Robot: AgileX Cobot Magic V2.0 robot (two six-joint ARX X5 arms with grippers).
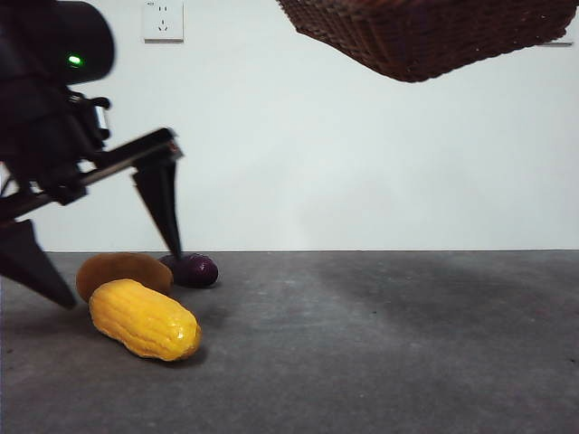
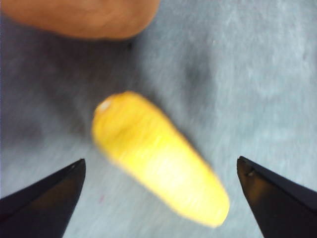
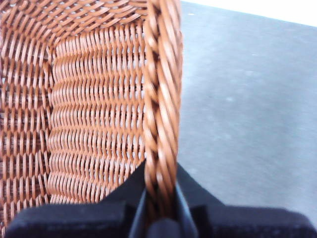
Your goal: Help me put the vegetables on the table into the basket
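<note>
The yellow corn cob (image 1: 145, 319) lies on the dark grey table (image 1: 380, 344) at the front left, with the orange-brown potato (image 1: 122, 270) just behind it and the purple eggplant (image 1: 192, 269) further back. My left gripper (image 1: 107, 271) is open, low over the corn, one jaw on each side of it. In the left wrist view the corn (image 2: 158, 158) lies between the two jaws and the potato (image 2: 84, 17) lies beyond it. My right gripper (image 3: 161, 210) is shut on the braided rim of the wicker basket (image 3: 89, 109), which hangs tilted in the air at the top right (image 1: 434, 36).
A white wall with a power socket (image 1: 163, 20) stands behind the table.
</note>
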